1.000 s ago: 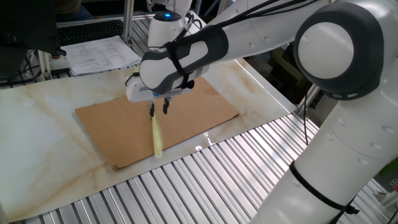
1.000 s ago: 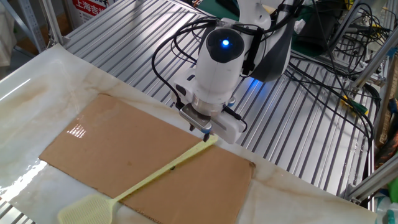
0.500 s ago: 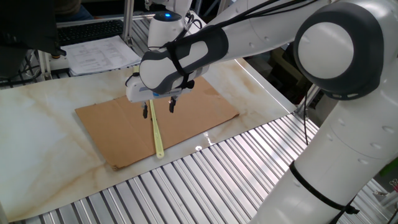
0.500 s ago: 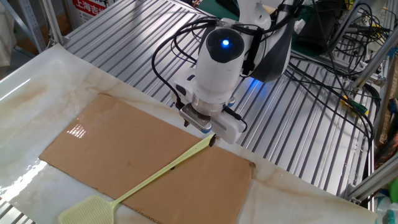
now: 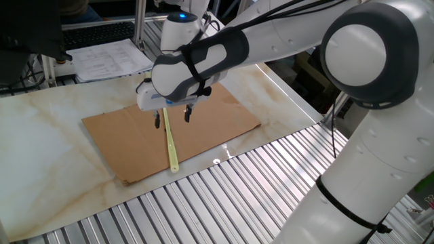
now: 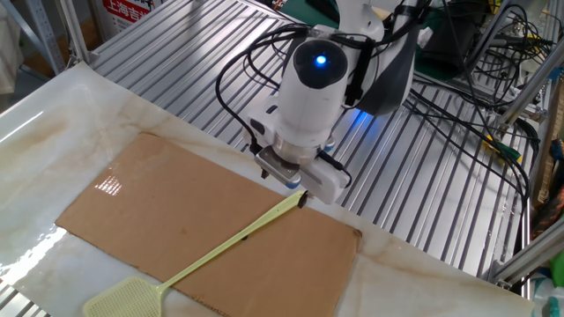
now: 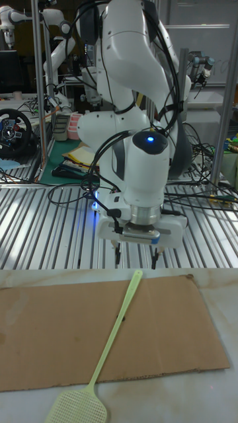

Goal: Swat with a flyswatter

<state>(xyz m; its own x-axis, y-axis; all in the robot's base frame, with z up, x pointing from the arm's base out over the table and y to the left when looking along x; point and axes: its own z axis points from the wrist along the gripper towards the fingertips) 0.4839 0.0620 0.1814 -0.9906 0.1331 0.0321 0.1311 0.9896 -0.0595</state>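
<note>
So the flyswatter (image 7: 112, 337) is lying flat on the cardboard sheet (image 6: 159, 220), which sits on the pale marble-looking counter (image 5: 47, 135). Its long thin handle runs diagonally across the cardboard, and the little square mesh head (image 6: 119, 298) hangs off the sheet's near edge onto the counter in the other fixed view. In the one fixed view only the handle shows, the head end is hidden behind the arm.

The gripper (image 7: 135, 254) hangs right over the tip of the handle with its fingers (image 5: 188, 112) spread wide, one on each side of the handle. Nothing is held, and the fingertips look well above the cardboard, not touching the swatter as far as I can tell. Blue light glows on the wrist.
</note>
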